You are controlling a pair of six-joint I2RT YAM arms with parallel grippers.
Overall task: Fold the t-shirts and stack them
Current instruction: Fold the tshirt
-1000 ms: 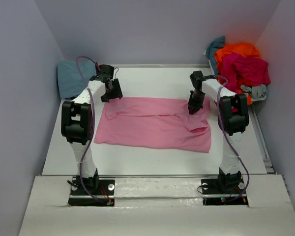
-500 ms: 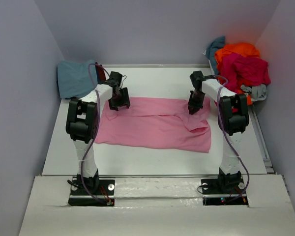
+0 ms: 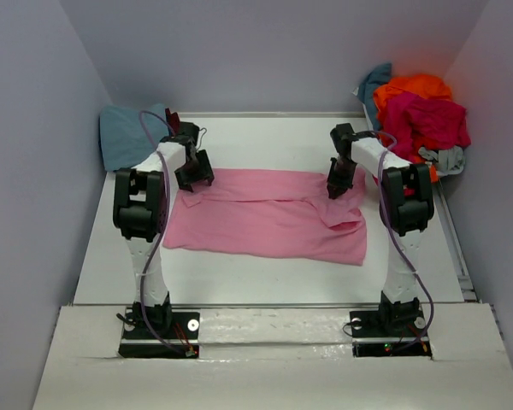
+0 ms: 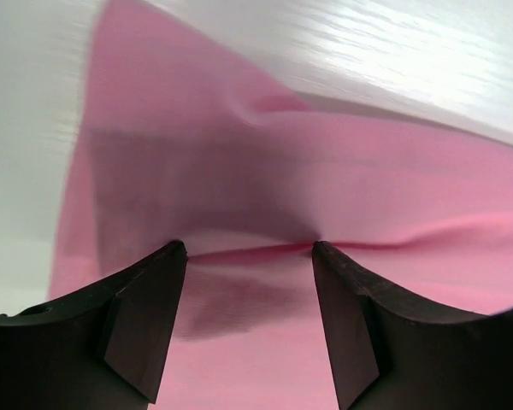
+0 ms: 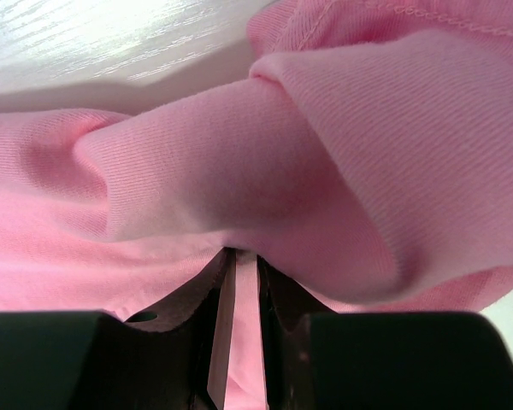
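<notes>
A light pink t-shirt (image 3: 265,213) lies spread across the middle of the white table. My left gripper (image 3: 194,178) hovers open over its far left corner; in the left wrist view the pink cloth (image 4: 265,171) with a crease fills the space beyond the gripper (image 4: 250,249), nothing between the fingers. My right gripper (image 3: 336,190) is shut on a bunched fold of the pink t-shirt (image 5: 325,154) at its far right corner, the gripper (image 5: 239,254) pinching the cloth. A dusty teal-blue t-shirt (image 3: 128,135) lies at the far left.
A heap of t-shirts sits at the far right corner: orange (image 3: 415,87), crimson-magenta (image 3: 427,120), teal (image 3: 374,81) and grey (image 3: 449,160). Lilac walls close in on the left, back and right. The table's raised edge (image 3: 274,115) runs along the back.
My left gripper swung right over the shirt's far left corner, then drew back a little to the left. The right gripper has held still on its fold.
</notes>
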